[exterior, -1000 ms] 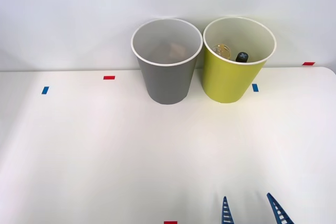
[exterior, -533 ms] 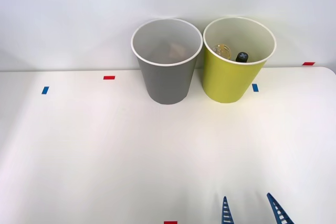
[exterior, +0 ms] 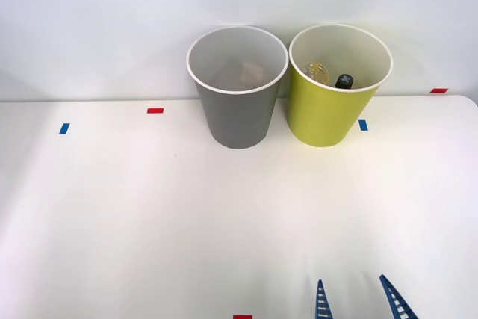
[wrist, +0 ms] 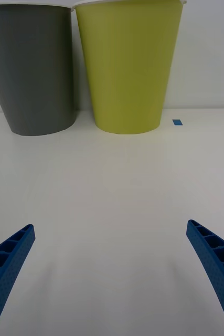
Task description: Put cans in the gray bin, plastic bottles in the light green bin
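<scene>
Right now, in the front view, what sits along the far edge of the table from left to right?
Blue tape mark → red tape mark → gray bin → light green bin → second blue tape mark → second red tape mark.

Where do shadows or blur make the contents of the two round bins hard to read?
Front view: the round gray bin has a dim interior, its pale orange-tinged content indistinct; the yellow-green bin is brighter inside, with the clear plastic bottle and black cap legible. Right wrist view: soft shadows under the open right gripper.
</scene>
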Tool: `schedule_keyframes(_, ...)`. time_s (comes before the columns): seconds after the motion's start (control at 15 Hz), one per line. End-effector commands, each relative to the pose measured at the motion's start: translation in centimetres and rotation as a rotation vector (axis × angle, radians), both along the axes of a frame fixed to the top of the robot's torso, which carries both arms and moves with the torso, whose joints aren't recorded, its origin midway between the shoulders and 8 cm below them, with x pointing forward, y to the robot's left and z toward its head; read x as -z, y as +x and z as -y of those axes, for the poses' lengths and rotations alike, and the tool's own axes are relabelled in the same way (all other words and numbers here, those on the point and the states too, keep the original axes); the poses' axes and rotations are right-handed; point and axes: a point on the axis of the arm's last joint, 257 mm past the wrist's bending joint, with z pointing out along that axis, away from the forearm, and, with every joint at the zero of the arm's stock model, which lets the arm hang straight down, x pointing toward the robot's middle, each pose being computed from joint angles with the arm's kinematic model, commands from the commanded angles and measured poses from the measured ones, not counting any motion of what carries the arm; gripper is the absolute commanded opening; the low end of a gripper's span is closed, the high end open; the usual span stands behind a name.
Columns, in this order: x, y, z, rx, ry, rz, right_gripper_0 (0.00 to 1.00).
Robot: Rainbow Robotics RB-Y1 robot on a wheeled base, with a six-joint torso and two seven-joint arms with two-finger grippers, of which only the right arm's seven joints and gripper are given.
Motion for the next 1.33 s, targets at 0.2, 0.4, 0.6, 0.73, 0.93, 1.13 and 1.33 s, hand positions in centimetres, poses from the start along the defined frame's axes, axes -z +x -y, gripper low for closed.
schedule_keyframes(0.2, 0.00, 0.00, 0.00, 0.000, 0.000, 0.000, 1.00)
schedule_keyframes(0.4, 0.00, 0.00, 0.00, 0.000, 0.000, 0.000, 1.00)
schedule_keyframes(0.6, 0.00, 0.00, 0.00, 0.000, 0.000, 0.000, 1.00)
schedule_keyframes(0.73, 0.00, 0.00, 0.00, 0.000, 0.000, 0.000, 1.00)
schedule_keyframes(0.93, 0.00, 0.00, 0.00, 0.000, 0.000, 0.000, 1.00)
schedule_keyframes(1.13, 0.00, 0.00, 0.00, 0.000, 0.000, 0.000, 1.00)
schedule_keyframes(1.33, 0.00, 0.00, 0.00, 0.000, 0.000, 0.000, 1.00)
